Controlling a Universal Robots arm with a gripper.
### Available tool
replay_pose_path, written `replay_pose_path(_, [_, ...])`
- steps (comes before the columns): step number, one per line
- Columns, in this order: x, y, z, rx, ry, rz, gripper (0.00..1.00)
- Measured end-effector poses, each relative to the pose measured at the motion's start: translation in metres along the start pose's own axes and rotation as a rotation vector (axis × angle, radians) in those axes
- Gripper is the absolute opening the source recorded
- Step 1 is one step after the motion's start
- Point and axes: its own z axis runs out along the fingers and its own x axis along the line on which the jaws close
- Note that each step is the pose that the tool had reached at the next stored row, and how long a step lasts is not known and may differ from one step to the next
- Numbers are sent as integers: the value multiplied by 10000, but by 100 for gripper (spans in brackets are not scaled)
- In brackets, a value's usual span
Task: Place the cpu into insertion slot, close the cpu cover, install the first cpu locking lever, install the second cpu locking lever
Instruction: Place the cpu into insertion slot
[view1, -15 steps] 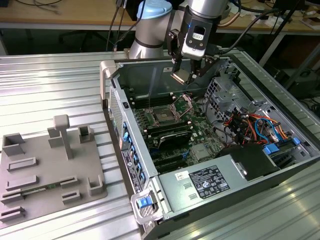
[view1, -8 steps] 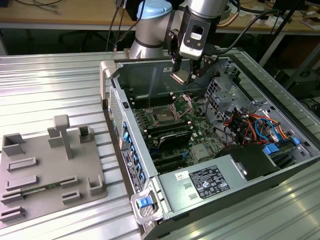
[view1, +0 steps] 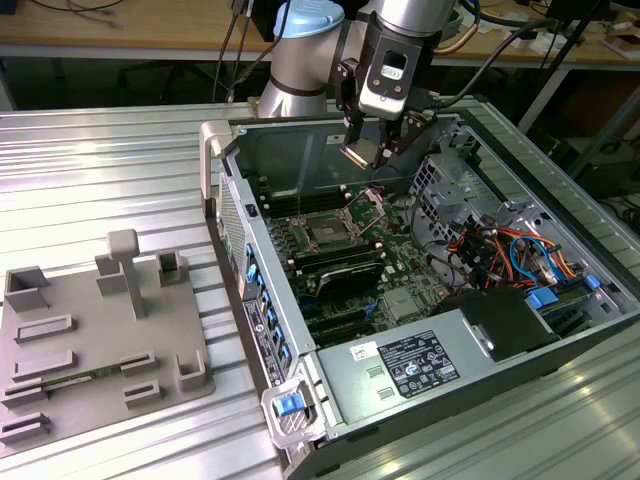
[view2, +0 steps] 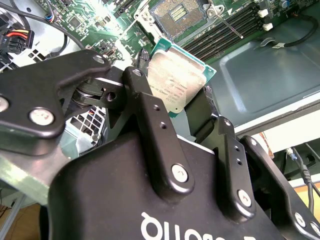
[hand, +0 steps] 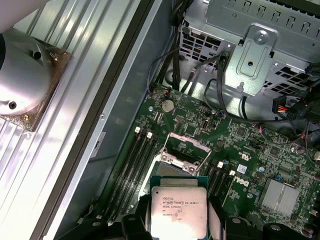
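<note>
My gripper (view1: 366, 150) hangs above the open computer case, shut on the cpu (view1: 358, 155), which it holds tilted. In both wrist views the silver-topped, green-rimmed cpu (view2: 176, 80) (hand: 178, 210) sits clamped by its edges between the black fingers (view2: 150, 115). The insertion slot (view1: 328, 230) (view2: 179, 14) lies uncovered on the motherboard below the chip, with its contacts showing. The cpu cover (view1: 372, 205) (hand: 184, 146) stands raised at the socket's edge. The chip is well clear of the socket.
Long black memory slots (hand: 131, 167) flank the socket. A metal drive cage (hand: 260, 45) with cables stands close by, and a power supply (view1: 415, 365) fills the case's near end. A grey fixture plate (view1: 95, 340) lies on the ribbed table at the exterior view's left.
</note>
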Motion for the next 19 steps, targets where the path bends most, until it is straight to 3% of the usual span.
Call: replay_pose_path(19, [10,-24,15,-16,-70,789,55])
